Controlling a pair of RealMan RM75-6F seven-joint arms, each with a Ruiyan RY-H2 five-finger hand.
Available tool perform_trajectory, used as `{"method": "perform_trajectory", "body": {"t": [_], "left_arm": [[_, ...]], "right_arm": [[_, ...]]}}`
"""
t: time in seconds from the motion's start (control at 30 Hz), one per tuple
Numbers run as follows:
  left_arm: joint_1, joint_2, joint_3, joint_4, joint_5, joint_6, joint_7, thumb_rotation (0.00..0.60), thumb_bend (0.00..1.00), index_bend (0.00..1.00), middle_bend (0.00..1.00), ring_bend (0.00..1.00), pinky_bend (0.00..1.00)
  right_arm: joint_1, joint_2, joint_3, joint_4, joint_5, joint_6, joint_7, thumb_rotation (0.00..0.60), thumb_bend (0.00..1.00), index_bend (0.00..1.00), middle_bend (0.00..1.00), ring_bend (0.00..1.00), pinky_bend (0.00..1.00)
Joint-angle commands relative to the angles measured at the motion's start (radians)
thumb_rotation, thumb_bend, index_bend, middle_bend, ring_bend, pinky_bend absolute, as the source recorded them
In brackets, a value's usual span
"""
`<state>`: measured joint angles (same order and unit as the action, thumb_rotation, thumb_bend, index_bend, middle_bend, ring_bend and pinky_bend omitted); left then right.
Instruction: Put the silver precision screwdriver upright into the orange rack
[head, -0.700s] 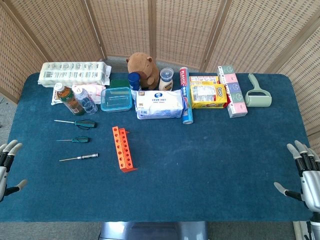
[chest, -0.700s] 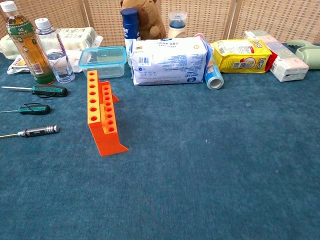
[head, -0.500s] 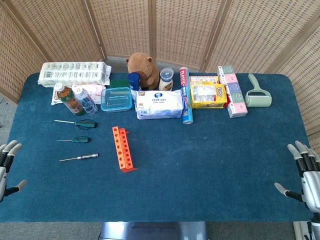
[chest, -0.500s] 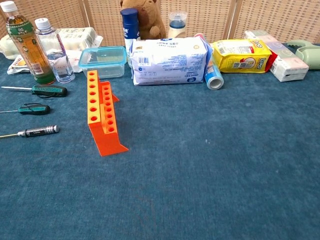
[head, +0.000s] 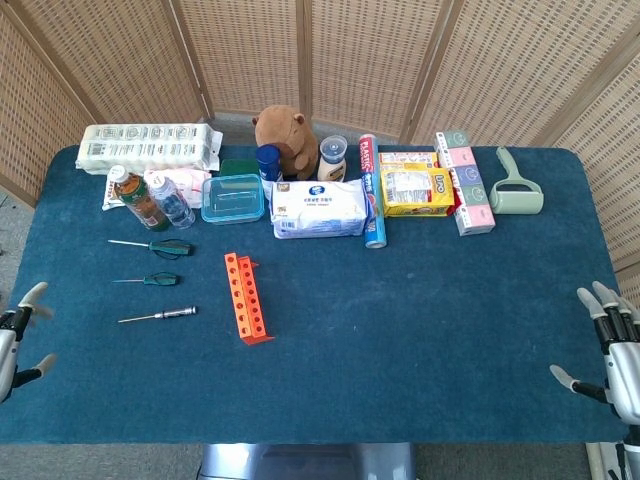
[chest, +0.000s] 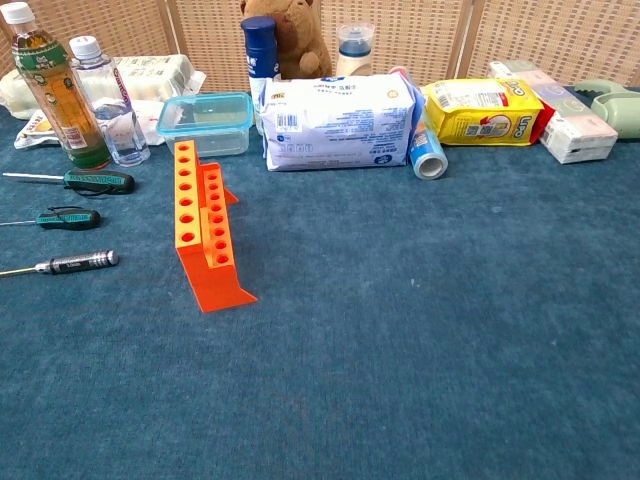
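Nothing was done yet: silver precision screwdriver (head: 158, 316) lay flat left of the orange rack (head: 246, 298); left hand (head: 18, 340) hung half-closed and right hand (head: 608, 346) spread, both empty.

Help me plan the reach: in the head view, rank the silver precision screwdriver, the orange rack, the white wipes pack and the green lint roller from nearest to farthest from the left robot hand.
From the left robot hand at the table's left edge:
1. silver precision screwdriver, lying flat just right of it.
2. orange rack, left of centre.
3. white wipes pack, back middle.
4. green lint roller, far back right.
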<state>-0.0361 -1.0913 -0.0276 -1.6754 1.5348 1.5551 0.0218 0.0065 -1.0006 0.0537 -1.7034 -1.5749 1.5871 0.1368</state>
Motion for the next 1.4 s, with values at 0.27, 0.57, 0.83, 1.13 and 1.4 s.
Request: {"method": "perform_trajectory", "body": {"t": [0.27,0.57,0.83,1.13,1.4], "left_arm": [[-0.092,-0.147,-0.064,0.092,-0.136,-0.161,0.040,0.600,0.27,0.23,1.00,0.97,0.94],[-0.180,-0.247,-0.118,0.059,-0.288,-0.280,0.221,0.600,0.29,0.35,1.00,0.97,0.94],[-0.241,-0.337,-0.135,0.032,-0.438,-0.346,0.391,0.600,0.28,0.35,1.00,0.97,0.94],[-0.314,-0.422,-0.162,0.018,-0.596,-0.368,0.554,0.600,0.27,0.35,1.00,0.97,0.94],[-0.372,-0.499,-0.196,0.031,-0.723,-0.359,0.646,0.600,0.29,0.35,1.00,0.97,0.94]], "right_arm": [[-0.009,0.023,0.000,-0.002,-0.007,0.019,0.060,0.600,0.00,0.03,0.00,0.00,0.00],[-0.006,0.040,0.002,0.010,0.000,0.009,0.115,0.600,0.00,0.03,0.00,0.00,0.00],[-0.007,0.046,0.002,0.012,0.002,0.009,0.134,0.600,0.00,0.03,0.00,0.00,0.00],[-0.006,0.051,0.001,0.014,0.002,0.006,0.149,0.600,0.00,0.03,0.00,0.00,0.00],[-0.008,0.060,0.000,0.015,0.000,0.007,0.173,0.600,0.00,0.03,0.00,0.00,0.00]]}}
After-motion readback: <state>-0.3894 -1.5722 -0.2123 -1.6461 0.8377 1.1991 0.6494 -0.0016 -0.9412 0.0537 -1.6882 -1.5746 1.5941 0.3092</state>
